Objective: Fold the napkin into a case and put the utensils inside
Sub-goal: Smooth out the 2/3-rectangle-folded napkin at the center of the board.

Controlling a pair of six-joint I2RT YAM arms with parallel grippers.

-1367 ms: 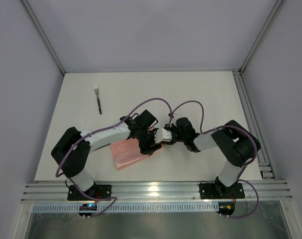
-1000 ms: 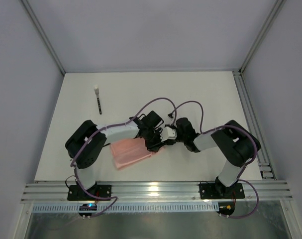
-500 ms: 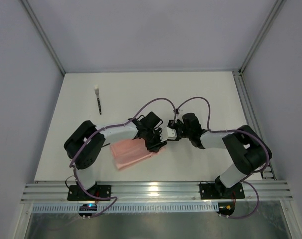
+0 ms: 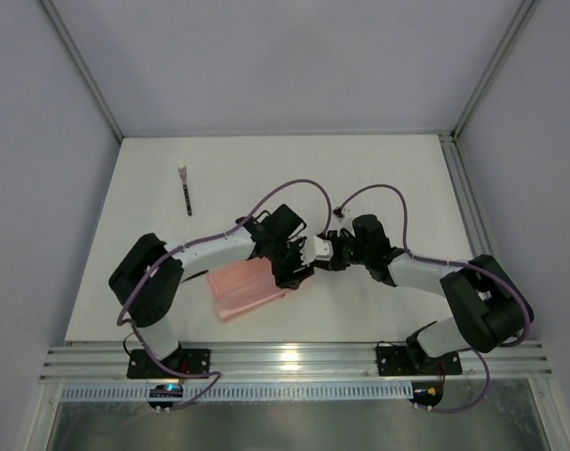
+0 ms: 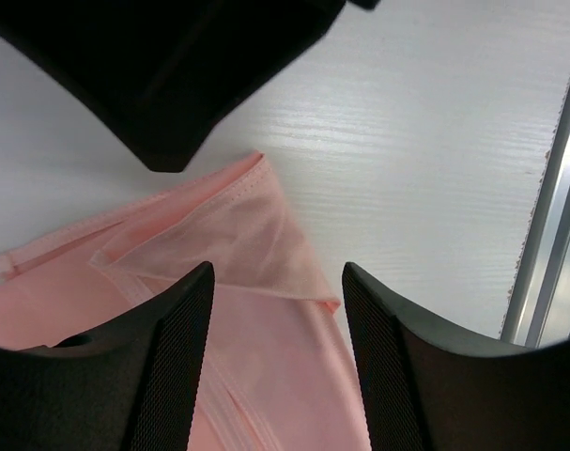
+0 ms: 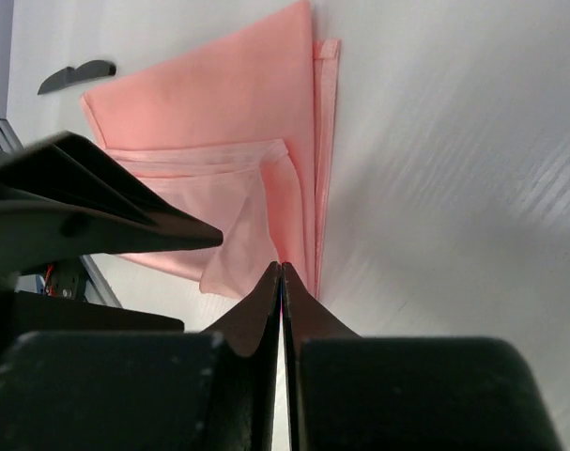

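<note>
The salmon-pink napkin (image 4: 245, 289) lies folded into a flat wedge on the white table (image 4: 378, 178), near the front. My left gripper (image 4: 295, 270) hovers over its right end. In the left wrist view it (image 5: 277, 315) is open, with pink cloth (image 5: 256, 235) and a raised flap between its fingers (image 5: 177, 366). My right gripper (image 4: 319, 254) meets it from the right. Its jaws (image 6: 282, 270) are shut, with the tips at the edge of the napkin (image 6: 219, 122); I cannot tell whether they pinch a layer. One black utensil (image 4: 185, 191) with a white end lies far to the back left.
An aluminium rail (image 4: 285, 357) runs along the table's near edge and shows as a metal strip (image 5: 552, 235) in the left wrist view. Another rail (image 4: 472, 216) lines the right side. Purple cables (image 4: 303, 188) loop above both wrists. Grey walls enclose the table.
The right arm's elbow has swung out to the right and its gripper has risen a little and moved slightly right, away from the left gripper. The left arm has shifted a little. The napkin and utensil stay put.
</note>
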